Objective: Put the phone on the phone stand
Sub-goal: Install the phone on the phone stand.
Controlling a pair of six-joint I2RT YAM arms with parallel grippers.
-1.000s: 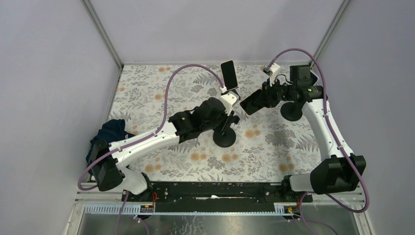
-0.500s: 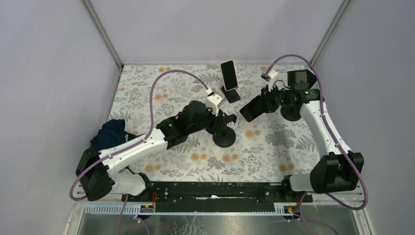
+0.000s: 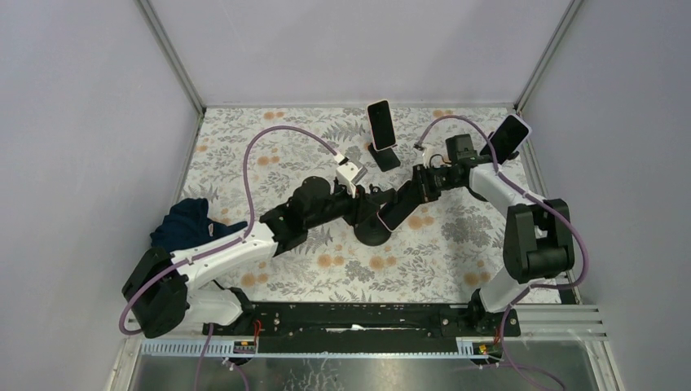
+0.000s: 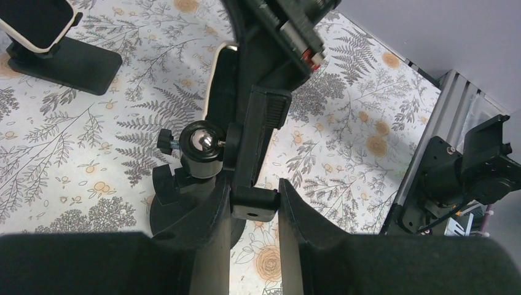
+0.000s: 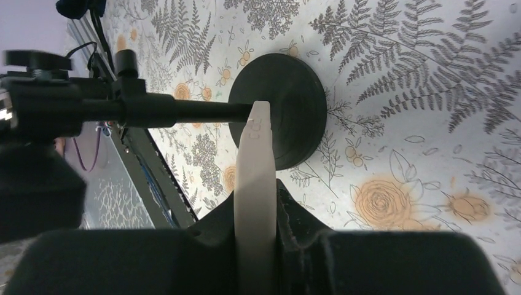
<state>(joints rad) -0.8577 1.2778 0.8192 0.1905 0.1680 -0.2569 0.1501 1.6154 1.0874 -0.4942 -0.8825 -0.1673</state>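
The right end effector is pinching the phone across its flat faces, with the jaws standing narrow around the pale case; the phone is hanging tilted above the floral worktop, right at the cradle of the phone stand near the middle of the worktop; in the left wrist view its pale edge is showing just behind the cradle, though I cannot tell whether the two are touching. The left end effector is gripping the lower foot of the cradle, one finger pressing on each side at a narrow gap; the stand's round base is sitting flat on the worktop, directly below the phone. A second phone is resting upright on its own stand near the far edge; a third phone is leaning near the far right corner; a dark blue cloth is lying crumpled by the left edge, well apart from both arms' working ends.
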